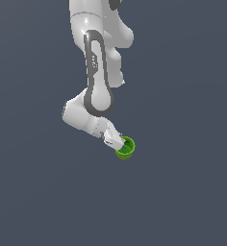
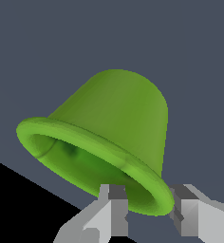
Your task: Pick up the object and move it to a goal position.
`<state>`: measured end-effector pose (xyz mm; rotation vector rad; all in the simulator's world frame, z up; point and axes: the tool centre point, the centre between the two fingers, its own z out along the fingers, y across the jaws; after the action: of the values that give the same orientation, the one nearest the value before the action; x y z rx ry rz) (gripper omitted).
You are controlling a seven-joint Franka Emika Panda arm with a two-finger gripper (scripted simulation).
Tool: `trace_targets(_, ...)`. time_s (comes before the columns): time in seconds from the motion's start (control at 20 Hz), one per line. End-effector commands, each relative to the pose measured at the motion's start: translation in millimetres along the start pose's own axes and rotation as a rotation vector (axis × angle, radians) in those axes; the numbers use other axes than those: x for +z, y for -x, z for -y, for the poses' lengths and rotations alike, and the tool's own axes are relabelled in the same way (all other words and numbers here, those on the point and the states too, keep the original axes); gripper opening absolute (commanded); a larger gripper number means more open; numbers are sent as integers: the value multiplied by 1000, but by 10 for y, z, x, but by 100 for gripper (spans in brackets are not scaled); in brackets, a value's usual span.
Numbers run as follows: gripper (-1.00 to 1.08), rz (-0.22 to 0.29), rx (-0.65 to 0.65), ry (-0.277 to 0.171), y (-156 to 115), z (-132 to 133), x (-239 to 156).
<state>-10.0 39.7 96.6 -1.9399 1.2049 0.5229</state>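
Observation:
The small bright green cup (image 1: 127, 149) shows below the middle of the exterior view, with its round rim turned towards the arm. My gripper (image 1: 120, 143) reaches down to it from the exterior view's left. In the wrist view the cup (image 2: 118, 114) fills the middle and lies tilted, its narrower base pointing away from the camera. My gripper (image 2: 149, 211) is shut on the cup's rim: one finger (image 2: 113, 209) sits inside the mouth, the other outside the wall. No goal marker is in view.
A plain dark grey-blue surface (image 1: 182, 192) surrounds the cup. The white arm (image 1: 98, 72) rises above the gripper to the picture's upper edge. A black area (image 2: 19, 209) fills one corner of the wrist view.

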Motion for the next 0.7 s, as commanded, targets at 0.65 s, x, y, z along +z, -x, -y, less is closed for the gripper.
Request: trace_targets(0.65,-100,-1,1,-1,807,-571,-510)
